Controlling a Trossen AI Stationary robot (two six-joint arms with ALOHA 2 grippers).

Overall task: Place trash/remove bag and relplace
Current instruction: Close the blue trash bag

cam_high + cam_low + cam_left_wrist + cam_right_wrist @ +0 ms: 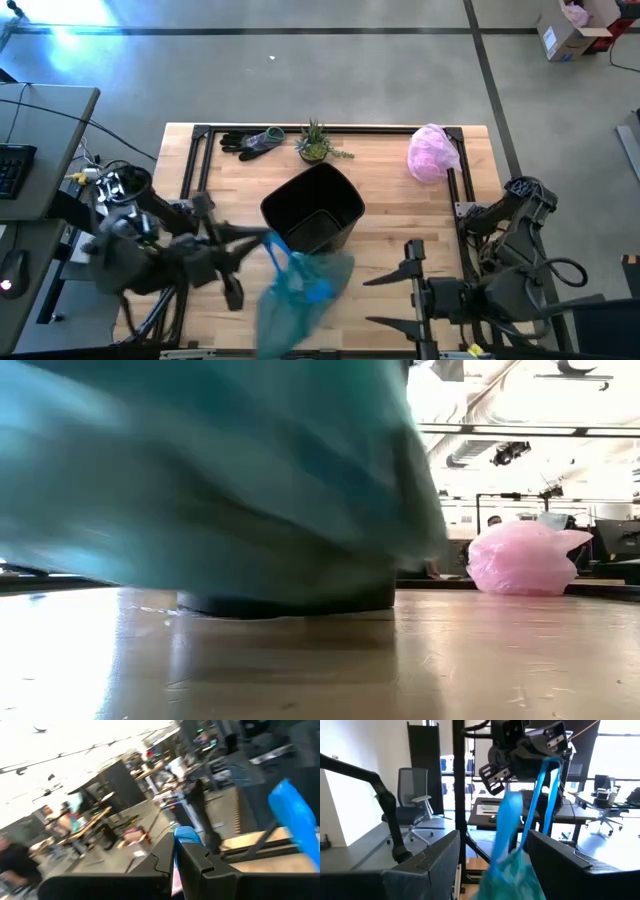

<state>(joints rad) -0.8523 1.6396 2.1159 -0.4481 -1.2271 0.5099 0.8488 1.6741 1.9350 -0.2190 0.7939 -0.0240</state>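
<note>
Hanging by its blue drawstring ties (542, 795) from the left pincer (262, 238) — fingers clamped on them — the bag (300, 290) dangles over the counter (390, 215) beside the black bin (315, 208), the right pincer (400, 298) spread apart nearby.

1 teal bag (300, 290) w/ blue ties, hanging at the tabletop's (400, 215) near edge. 1 black bin (313, 210) mid-tabletop. 1 pink bag (432, 154) by far right corner. 1 small green plant (316, 143) at far edge. 2 dark gloves (250, 142) lying together, far edge towards the left corner. 2 arms, 1 claw each: left claw (262, 238), right claw (405, 295).
</note>
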